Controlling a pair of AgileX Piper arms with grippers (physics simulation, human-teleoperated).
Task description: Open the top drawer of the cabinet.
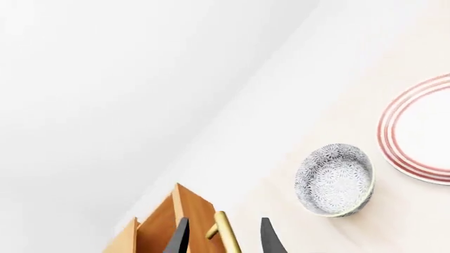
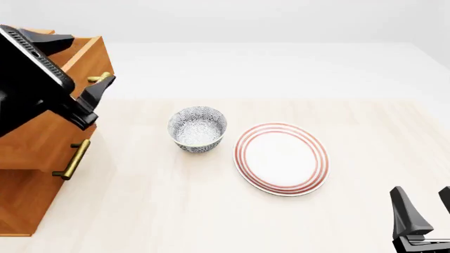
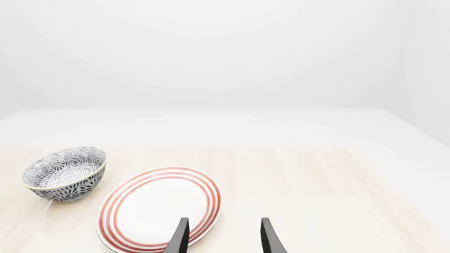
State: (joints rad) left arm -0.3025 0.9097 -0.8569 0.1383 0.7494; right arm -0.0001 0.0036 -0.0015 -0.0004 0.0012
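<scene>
Left gripper (image 1: pixel 223 237): fingers spread, brass handle (image 1: pixel 226 232) of the top drawer (image 2: pixel 88 60) between them; contact not discernible. Front view shows the cabinet (image 2: pixel 31 147) under this arm, a lower drawer handle (image 2: pixel 71 159) below it; left wrist view shows the drawer's corner and handle, the bowl and part of the plate. Right gripper (image 3: pixel 223 237): open, empty, well apart from the cabinet, plate (image 3: pixel 160 208) just ahead, bowl (image 3: pixel 65 174) beyond. Table (image 2: pixel 176 211) beneath.

Left arm reached forward and up at the far left, its black left gripper (image 1: pixel 224 237) with both dark fingers (image 1: pixel 178 238) spread apart, one on each side of a bar. Right gripper (image 3: pixel 224 238) sat low near the right, fingers parted, nothing between them.
</scene>
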